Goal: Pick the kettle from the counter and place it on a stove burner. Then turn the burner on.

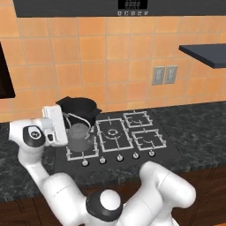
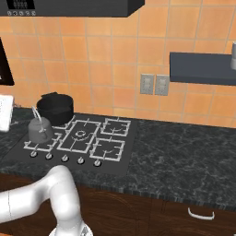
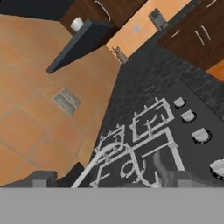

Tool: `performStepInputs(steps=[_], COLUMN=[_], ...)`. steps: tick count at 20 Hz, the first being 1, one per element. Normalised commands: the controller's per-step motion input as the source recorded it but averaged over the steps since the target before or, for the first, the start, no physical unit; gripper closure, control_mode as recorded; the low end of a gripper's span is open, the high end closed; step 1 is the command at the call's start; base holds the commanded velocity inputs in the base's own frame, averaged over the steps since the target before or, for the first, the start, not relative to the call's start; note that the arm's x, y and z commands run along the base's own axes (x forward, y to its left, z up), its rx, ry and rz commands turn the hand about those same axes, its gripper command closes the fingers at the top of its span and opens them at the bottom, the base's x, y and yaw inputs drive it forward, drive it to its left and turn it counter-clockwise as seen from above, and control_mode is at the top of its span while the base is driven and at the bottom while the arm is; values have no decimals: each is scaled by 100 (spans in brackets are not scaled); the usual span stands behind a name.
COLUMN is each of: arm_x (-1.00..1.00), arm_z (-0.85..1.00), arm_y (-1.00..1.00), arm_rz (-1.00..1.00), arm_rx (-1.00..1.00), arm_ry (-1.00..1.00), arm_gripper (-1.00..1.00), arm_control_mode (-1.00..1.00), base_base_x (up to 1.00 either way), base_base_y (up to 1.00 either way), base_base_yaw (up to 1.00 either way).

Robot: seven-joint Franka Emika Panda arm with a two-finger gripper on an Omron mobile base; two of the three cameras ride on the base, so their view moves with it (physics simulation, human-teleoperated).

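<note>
a row of silver knobs point(image 1: 118, 157) lines the near edge of the stove point(image 1: 170, 148); just behind, the kettle point(image 1: 80, 137) sits on the front-left burner, its spout pointing right. the gripper point(image 1: 66, 128) hangs at its left, grip not discernible; the black pot point(image 1: 77, 108) stands beyond.

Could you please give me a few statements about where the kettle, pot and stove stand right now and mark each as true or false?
1. The kettle sits on the front left burner of the stove. True.
2. The black pot stands on the counter right of the stove. False: it is on the back left burner, behind the kettle.
3. The stove has five knobs along its front edge. True.
4. The kettle lies tipped on its side. False: it stands upright, handle arched above.
5. A double wall outlet sits on the tiles behind the counter. True.
</note>
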Motion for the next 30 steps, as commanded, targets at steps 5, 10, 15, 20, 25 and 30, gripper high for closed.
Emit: performStepInputs(steps=[5, 10, 15, 20, 25, 30], arm_x=[-99, -77, -28, -6, -33, -29], arm_z=[20, 1, -8, -3, 6, 0], arm_y=[-5, -75, -81, -52, -4, 3], arm_rz=[4, 37, 58, 60, 45, 40], arm_rx=[1, 0, -1, 0, 0, 0], arm_ry=[-1, 0, 7, 33, 54, 57], arm_gripper=[-100, -100, -100, -100, -100, -100], arm_control_mode=[-100, -100, -100, -100, -100, -100], base_base_x=[0, 0, 0, 0, 0, 0], base_base_y=[0, 0, 0, 0, 0, 0], base_base_yaw=[0, 0, 0, 0, 0, 0])
